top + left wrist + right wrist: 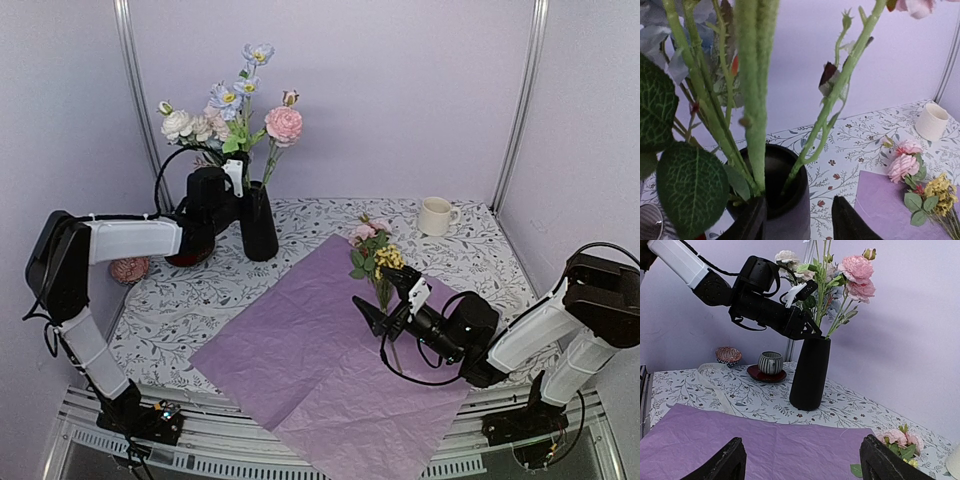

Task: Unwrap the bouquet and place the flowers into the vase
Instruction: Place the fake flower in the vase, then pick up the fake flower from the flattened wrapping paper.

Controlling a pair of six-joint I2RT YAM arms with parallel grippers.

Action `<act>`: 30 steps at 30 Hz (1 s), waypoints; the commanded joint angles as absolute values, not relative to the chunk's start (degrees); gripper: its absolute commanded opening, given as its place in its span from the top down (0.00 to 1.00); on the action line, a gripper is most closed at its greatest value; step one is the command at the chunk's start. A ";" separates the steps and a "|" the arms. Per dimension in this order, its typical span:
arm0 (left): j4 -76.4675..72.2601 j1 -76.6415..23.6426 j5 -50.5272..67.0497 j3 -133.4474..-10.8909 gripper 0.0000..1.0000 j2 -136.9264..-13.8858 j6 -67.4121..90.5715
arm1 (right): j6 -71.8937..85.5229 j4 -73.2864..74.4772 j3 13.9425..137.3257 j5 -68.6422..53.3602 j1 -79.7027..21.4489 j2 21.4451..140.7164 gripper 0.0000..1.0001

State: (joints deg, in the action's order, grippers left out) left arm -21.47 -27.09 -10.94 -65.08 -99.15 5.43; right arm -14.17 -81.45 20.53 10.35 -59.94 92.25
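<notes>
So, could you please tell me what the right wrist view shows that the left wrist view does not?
Only right wrist: the left arm from outside, the striped cup, the cream ribbon. Only left wrist: the inside of the vase mouth. Both: the vase, standing stems, purple paper, loose pink flowers.

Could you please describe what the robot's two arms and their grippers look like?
Both the left arm and right arm have white tubular links between bulky black joints. Black cables loop loosely beside each. The left gripper and right gripper are black, with tapered black fingers and a small white piece near the wrist.
</notes>
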 commanded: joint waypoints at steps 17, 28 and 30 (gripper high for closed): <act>-16.24 -27.24 -6.75 -52.74 0.37 -84.80 8.10 | -13.45 -80.85 22.05 10.43 -59.85 92.91 0.20; -10.22 -27.51 -4.15 -43.61 0.26 -71.15 10.08 | -13.27 -80.64 22.06 10.62 -59.85 92.72 0.20; -9.37 -27.51 -2.70 -42.71 0.25 -69.18 10.69 | -13.12 -80.13 22.21 10.68 -59.85 92.74 0.20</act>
State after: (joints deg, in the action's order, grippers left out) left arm -12.14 -27.33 -5.61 -44.82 -72.88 9.15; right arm -14.13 -80.88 21.06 10.37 -59.94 92.25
